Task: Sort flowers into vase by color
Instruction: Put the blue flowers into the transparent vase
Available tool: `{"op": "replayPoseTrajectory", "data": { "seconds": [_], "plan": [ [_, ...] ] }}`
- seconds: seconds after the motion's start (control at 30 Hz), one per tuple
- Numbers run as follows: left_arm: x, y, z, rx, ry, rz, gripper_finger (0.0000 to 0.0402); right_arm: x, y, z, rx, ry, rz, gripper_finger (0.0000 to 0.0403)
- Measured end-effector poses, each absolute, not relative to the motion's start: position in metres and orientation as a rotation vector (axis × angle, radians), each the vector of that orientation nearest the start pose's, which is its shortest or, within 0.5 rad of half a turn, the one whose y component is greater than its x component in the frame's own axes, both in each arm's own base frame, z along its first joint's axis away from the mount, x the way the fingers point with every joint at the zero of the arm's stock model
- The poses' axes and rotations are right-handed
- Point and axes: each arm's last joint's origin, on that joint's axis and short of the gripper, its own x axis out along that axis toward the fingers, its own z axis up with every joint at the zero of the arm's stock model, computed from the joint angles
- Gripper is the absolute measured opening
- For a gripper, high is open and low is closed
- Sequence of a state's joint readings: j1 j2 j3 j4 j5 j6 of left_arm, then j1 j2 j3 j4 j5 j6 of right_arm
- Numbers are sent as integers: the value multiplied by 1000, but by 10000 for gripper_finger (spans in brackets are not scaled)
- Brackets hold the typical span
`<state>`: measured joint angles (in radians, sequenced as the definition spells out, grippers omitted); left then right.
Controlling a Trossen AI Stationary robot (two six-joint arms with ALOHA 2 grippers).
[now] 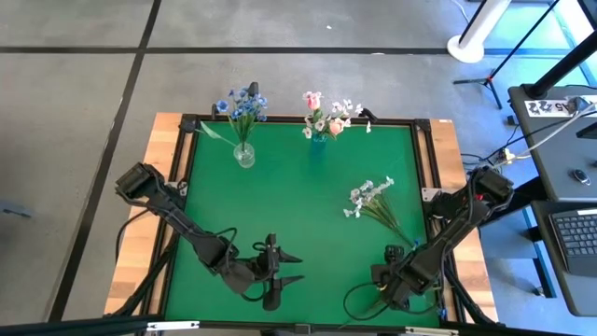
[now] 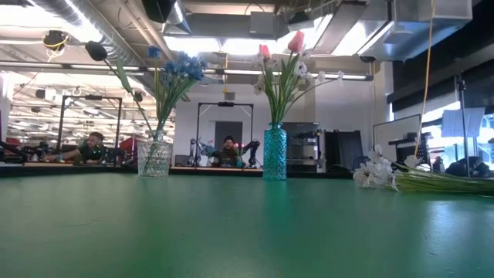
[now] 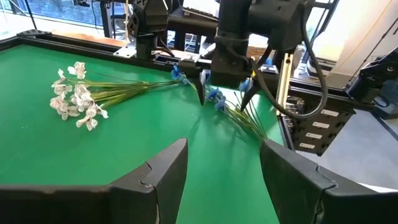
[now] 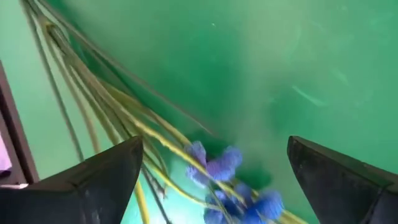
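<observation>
Fingers of the right gripper (image 4: 211,180) are being held spread wide over a blue flower (image 4: 219,165) lying among loose stems (image 4: 118,118) on the tabletop (image 1: 280,205), apparently for a grasp. Left gripper (image 1: 287,268) is being kept nearby, fingers parted and holding nothing.

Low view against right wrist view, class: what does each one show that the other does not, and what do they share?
Only the low view shows the clear glass vase holding blue flowers, the teal glass vase with pink tulips and white blossoms, and people at desks behind the table. Only the right wrist view shows the blue flower cluster lying between the right tool's open fingers. Both show the green table mat and the thin green stems of the flowers lying on it.
</observation>
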<state>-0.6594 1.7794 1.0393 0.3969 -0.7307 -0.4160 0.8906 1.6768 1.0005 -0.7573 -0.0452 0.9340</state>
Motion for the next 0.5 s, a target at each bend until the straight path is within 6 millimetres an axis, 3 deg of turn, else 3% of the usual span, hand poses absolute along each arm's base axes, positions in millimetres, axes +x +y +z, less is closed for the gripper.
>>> {"op": "replayPoseTrajectory", "data": {
  "seconds": [0.13, 0.23, 0.37, 0.5],
  "plan": [
    [312, -218, 211, -193, 244, 123, 194, 178, 223, 150, 157, 1508, 98, 389],
    [312, -218, 211, -192, 245, 124, 194, 175, 219, 144, 141, 1509, 120, 360],
    [312, -218, 211, -192, 245, 124, 194, 172, 215, 140, 89, 1522, 112, 288],
    [312, -218, 210, -192, 245, 124, 194, 171, 212, 139, 30, 1534, 119, 185]
  ]
}}
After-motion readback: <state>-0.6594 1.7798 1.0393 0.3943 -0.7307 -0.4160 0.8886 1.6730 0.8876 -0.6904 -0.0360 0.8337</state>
